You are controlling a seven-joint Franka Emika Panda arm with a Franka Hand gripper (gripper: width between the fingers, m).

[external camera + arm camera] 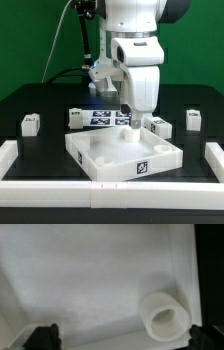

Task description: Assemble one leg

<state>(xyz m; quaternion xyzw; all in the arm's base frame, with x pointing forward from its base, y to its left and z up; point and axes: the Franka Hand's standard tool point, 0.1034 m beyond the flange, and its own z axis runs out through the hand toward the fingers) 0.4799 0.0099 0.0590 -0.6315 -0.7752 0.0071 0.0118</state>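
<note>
The large white square panel lies at the table's front middle, with a tag on its front wall. My gripper hangs over the panel's far right part. In the wrist view my gripper is open and empty, and its dark fingertips stand wide apart. Below them are the panel's floor and a round corner socket. Small white legs stand on the table: one at the exterior view's left, one behind the panel's left corner, one just right of my gripper and one at the right.
The marker board lies flat behind the panel, partly hidden by my arm. White rails border the black table at the left, right and front. Cables hang behind the arm in front of a green backdrop.
</note>
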